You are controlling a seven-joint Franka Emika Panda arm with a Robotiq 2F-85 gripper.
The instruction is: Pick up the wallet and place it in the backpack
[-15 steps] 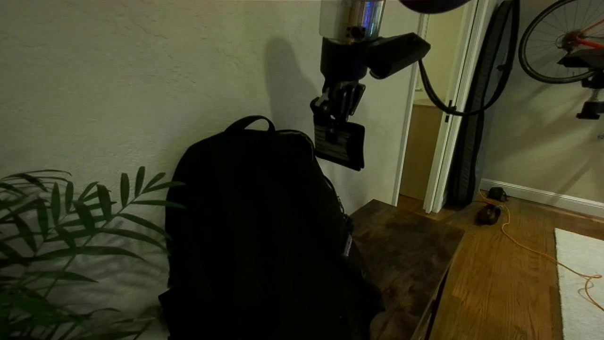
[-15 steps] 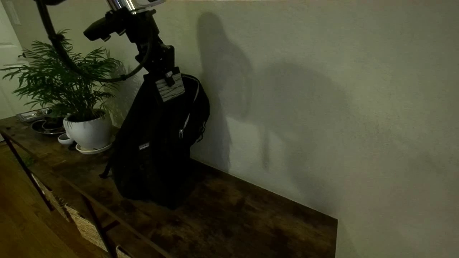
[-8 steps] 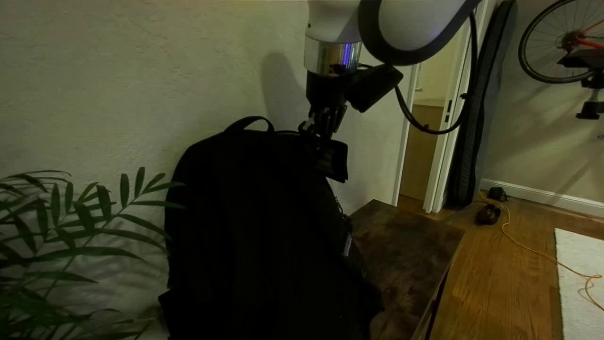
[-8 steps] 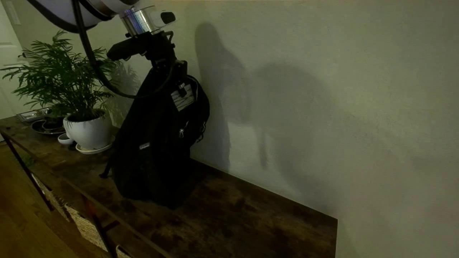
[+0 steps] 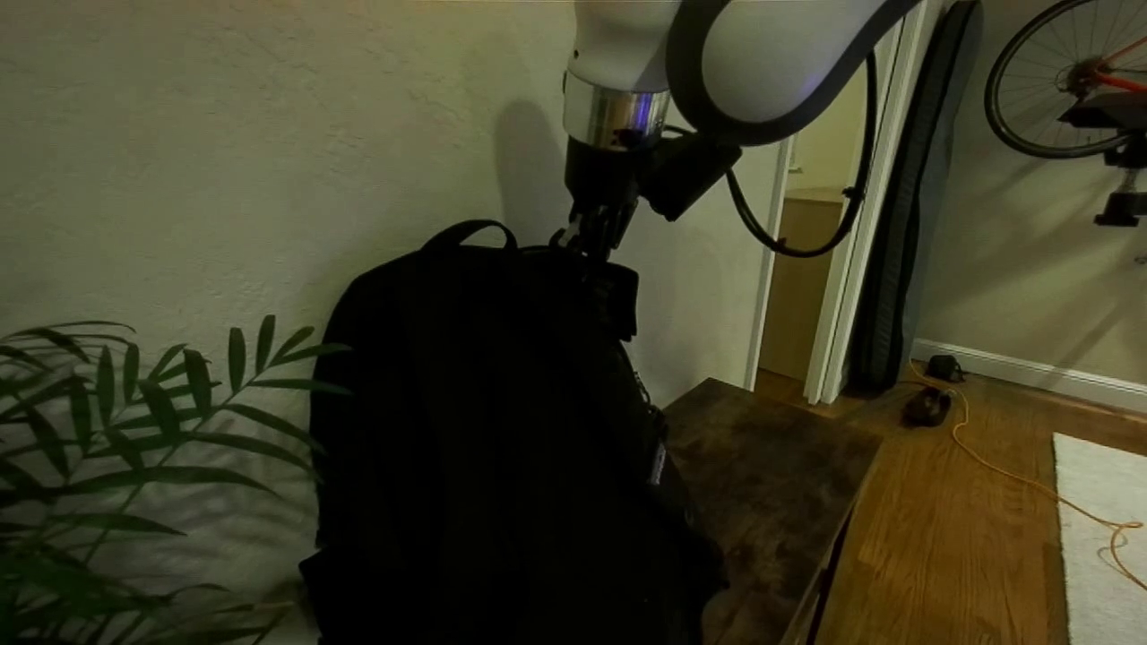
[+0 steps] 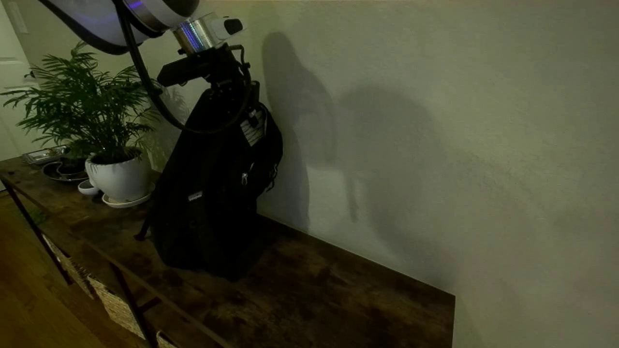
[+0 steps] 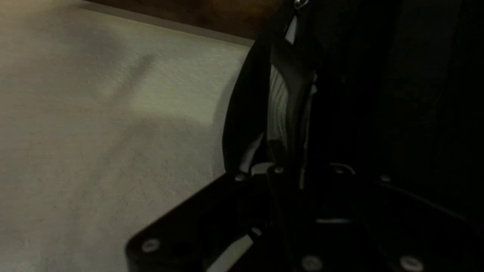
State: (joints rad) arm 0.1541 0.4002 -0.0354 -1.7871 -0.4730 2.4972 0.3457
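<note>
we see the hand (image 7: 290, 155) clamped on the wallet (image 6: 254, 131) at the upper backpack (image 6: 217, 208), entry unclear; should a corner snag the zipper (image 6: 244, 178), letting go could drop it outside.

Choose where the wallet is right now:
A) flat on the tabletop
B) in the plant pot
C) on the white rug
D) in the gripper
D, since the wrist view shows the wallet clamped at one end by the gripper, the rest of it jutting out beyond that grip.
</note>
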